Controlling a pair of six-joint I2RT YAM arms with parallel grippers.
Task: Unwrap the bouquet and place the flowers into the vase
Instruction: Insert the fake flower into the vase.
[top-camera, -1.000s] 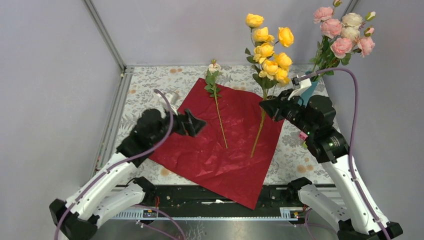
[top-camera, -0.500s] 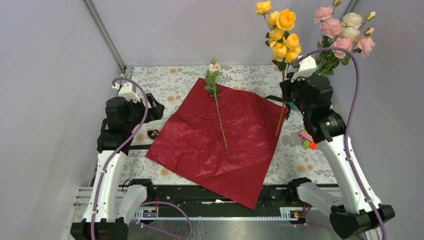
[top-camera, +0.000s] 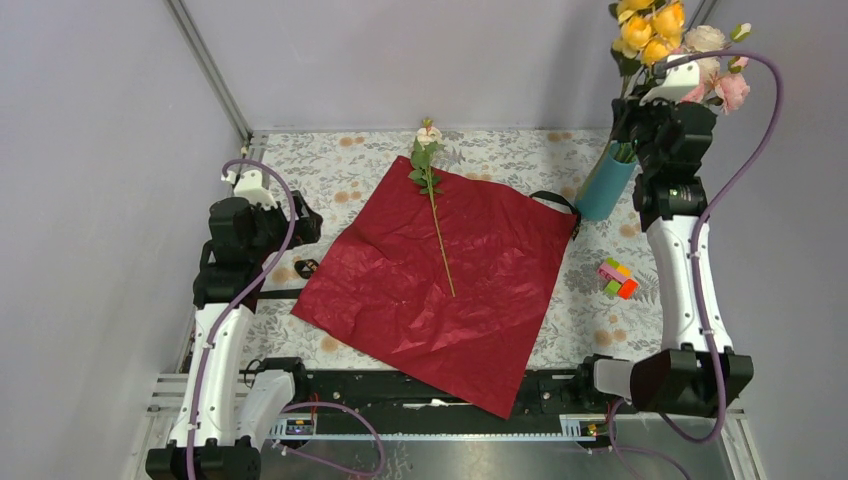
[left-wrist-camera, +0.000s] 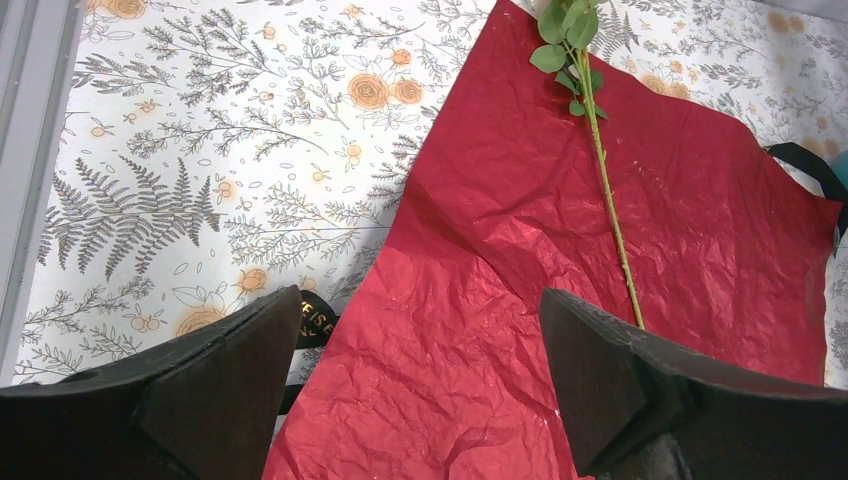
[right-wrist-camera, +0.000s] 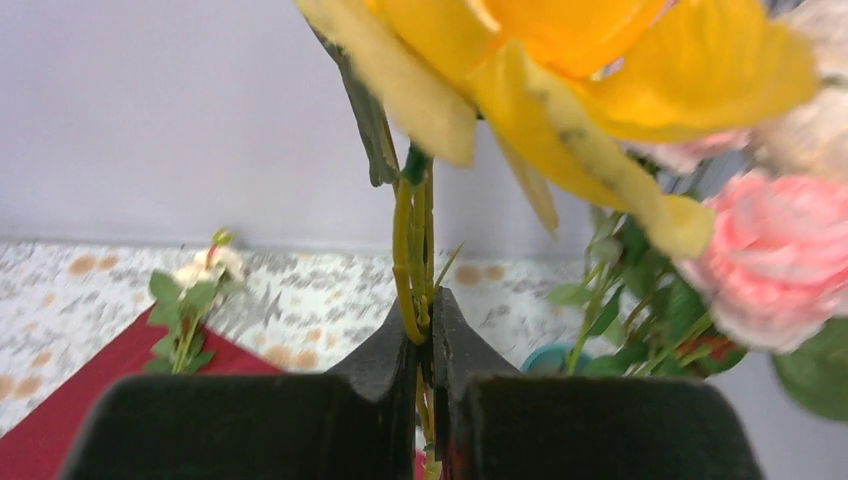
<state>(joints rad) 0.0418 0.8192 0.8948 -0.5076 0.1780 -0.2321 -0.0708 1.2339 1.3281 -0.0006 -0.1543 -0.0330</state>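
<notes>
The bouquet's dark red paper (top-camera: 440, 270) lies spread flat on the tablecloth. One cream flower (top-camera: 433, 195) on a long stem (left-wrist-camera: 610, 200) rests on the paper. My right gripper (right-wrist-camera: 427, 330) is shut on the stems (right-wrist-camera: 410, 250) of the yellow flowers (top-camera: 648, 22). It holds them upright, high above the teal vase (top-camera: 605, 185) at the back right. Pink and cream flowers (top-camera: 718, 62) stand in the vase. My left gripper (left-wrist-camera: 420, 300) is open above the paper's left edge and holds nothing.
A black ribbon (left-wrist-camera: 318, 320) lies by the paper's left edge, and another stretch of it (top-camera: 556, 202) by the right corner. A small multicoloured block toy (top-camera: 617, 278) sits in front of the vase. Grey walls close in on both sides.
The right arm has carried the yellow flowers up and to the right, from beside the paper to above the vase. The left arm drew back to the left and now stays still.
</notes>
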